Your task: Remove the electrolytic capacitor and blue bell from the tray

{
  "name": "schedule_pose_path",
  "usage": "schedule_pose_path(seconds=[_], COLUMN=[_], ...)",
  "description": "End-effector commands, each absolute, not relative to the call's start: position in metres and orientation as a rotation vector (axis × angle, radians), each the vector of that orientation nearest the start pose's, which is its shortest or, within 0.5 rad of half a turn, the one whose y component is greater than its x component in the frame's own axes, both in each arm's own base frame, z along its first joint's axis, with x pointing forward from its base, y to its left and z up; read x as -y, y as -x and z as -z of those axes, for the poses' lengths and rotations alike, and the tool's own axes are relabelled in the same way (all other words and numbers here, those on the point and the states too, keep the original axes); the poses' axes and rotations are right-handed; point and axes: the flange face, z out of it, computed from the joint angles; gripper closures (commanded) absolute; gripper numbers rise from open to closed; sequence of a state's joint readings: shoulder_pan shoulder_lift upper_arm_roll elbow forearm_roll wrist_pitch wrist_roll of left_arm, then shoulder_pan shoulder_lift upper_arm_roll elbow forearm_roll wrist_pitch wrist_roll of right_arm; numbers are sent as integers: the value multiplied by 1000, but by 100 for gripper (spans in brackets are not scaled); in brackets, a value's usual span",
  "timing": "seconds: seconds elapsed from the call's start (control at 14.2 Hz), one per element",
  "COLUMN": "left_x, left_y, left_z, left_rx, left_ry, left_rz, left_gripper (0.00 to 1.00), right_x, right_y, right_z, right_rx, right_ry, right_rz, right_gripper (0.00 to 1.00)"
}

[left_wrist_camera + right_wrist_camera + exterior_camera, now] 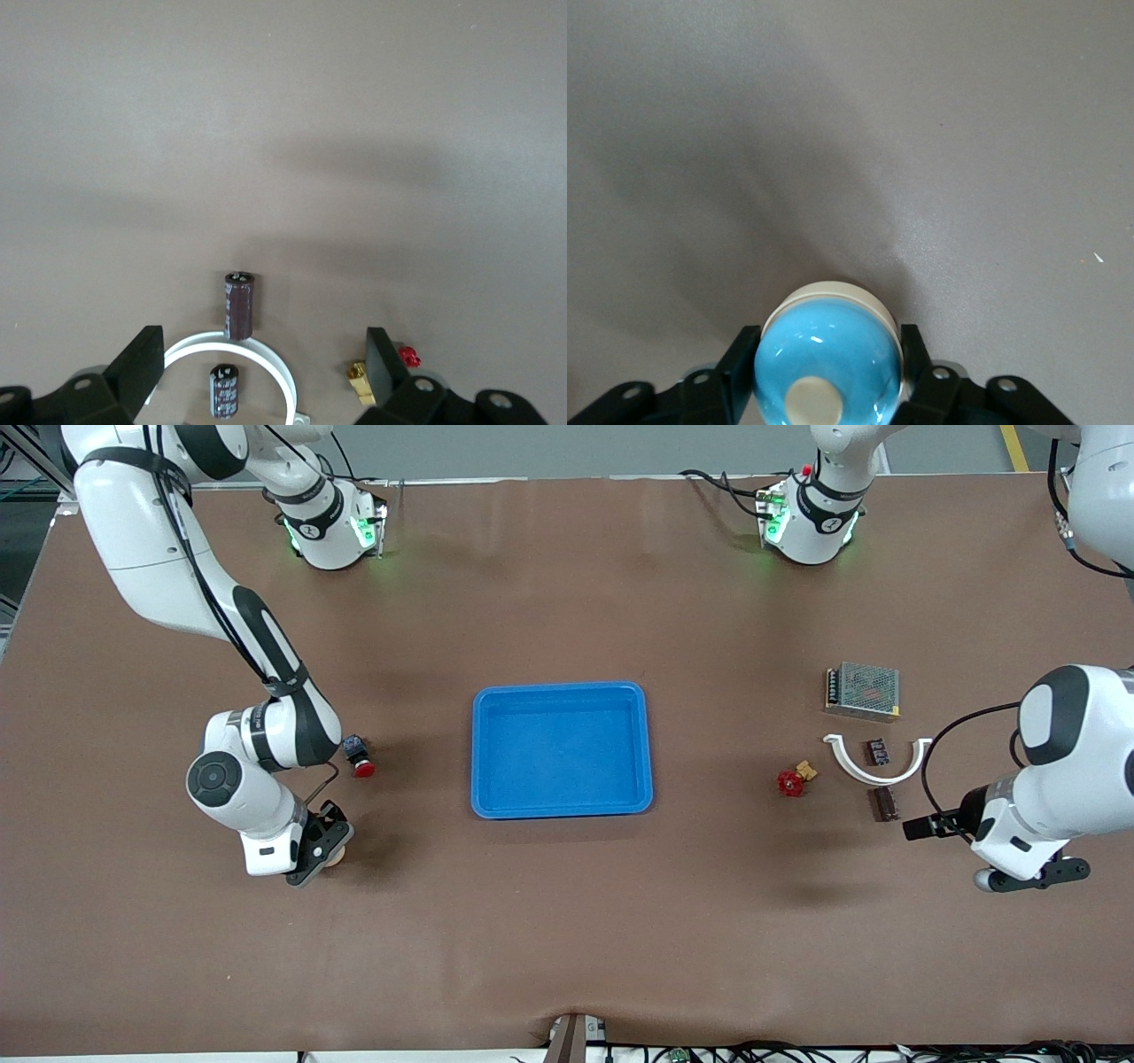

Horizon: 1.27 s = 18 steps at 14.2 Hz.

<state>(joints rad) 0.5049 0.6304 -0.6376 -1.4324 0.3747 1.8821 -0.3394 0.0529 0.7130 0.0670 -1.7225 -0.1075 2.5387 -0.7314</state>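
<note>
The bell (829, 365), a blue dome with a cream button on a cream base, rests on the brown table toward the right arm's end. My right gripper (828, 372) is opening around it, one finger on each side. In the front view the right gripper (321, 849) hides most of the bell (336, 857). One dark capacitor (882, 804) lies beside a white half-ring (877, 769), nearer the front camera than it. A second capacitor (878, 752) lies inside the ring. My left gripper (1033, 875) hangs open and empty over the table near its end. The left wrist view shows both capacitors (239, 305) (225, 391).
A blue tray (562, 687) sits mid-table. A red push-button (359, 758) lies beside the right arm. A brass valve with a red handle (793, 781) and a metal power supply (864, 690) lie near the half-ring (266, 354).
</note>
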Motion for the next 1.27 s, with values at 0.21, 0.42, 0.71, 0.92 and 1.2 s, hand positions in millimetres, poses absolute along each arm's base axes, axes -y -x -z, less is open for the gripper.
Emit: schedule_pose_path(seconds=[0.21,0.42,0.71,0.92,1.2], left_x=[-14,-11,-2,11,22], left_y=[-689,-681,-671,-664,-657], left_z=[-427,-455,-486,-509,-528], left_rx=[247,248,240,220,199], left_ry=[3118,3089,3076,3070,3057], left_rz=[-31,1,28,61,91], left_gripper=[0,0,0,0,0], right_x=[-81,-87,-114,-155,-182], right_y=[-677,-677,-663,-640,-605], right_z=[-188,-200,-245,-308,-398], right_rx=[1420,1424,1189,880,608], right_ry=[2857,2853,2943,3068,3172], right_rz=[165,156,6,-109,-155], right_gripper=[0,0,0,0,0])
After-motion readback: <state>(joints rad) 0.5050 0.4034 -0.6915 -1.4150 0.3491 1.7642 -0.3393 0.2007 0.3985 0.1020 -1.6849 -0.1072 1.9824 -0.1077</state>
